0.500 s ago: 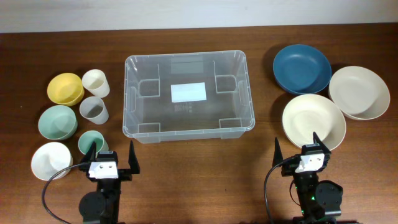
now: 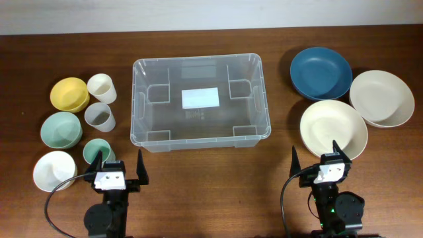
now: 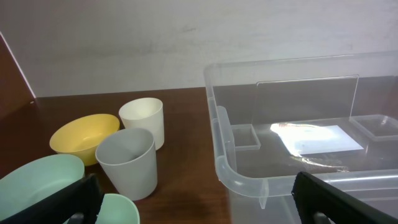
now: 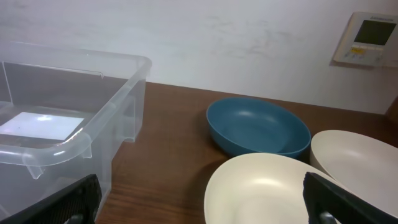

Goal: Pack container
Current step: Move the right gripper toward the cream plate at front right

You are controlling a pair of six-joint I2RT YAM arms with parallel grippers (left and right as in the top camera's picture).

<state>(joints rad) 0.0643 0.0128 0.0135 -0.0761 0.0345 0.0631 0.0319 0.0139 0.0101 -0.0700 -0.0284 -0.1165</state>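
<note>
Nothing has shifted since half a second ago: both arms and every dish lie as they did. From overhead, the container (image 2: 165,122) sits at the middle of the table (image 2: 211,192), long side across, with a white label (image 2: 200,98) on its base and nothing inside. The left gripper (image 2: 119,158) waits near the front edge, just short of the container's front left corner, its jaws spread wide; the right gripper (image 2: 316,155) stands near the front right, jaws equally wide, just in front of a cream bowl (image 2: 333,129). Left of the container stand a yellow bowl (image 2: 69,93), a white cup (image 2: 102,87), a grey cup (image 2: 100,117), a pale green bowl (image 2: 61,129), a green cup (image 2: 95,151) and a white bowl (image 2: 54,170). To the right lie a blue bowl (image 2: 320,72) and a second cream bowl (image 2: 382,98). The left wrist view shows its dark fingers (image 3: 68,202) far apart at the bottom corners, holding nothing, with the container's rounded corner between them on the right and the cups on the left. The right wrist view has its fingers (image 4: 62,202) likewise wide and bare, the container at left, the blue bowl beyond the cream one.
</note>
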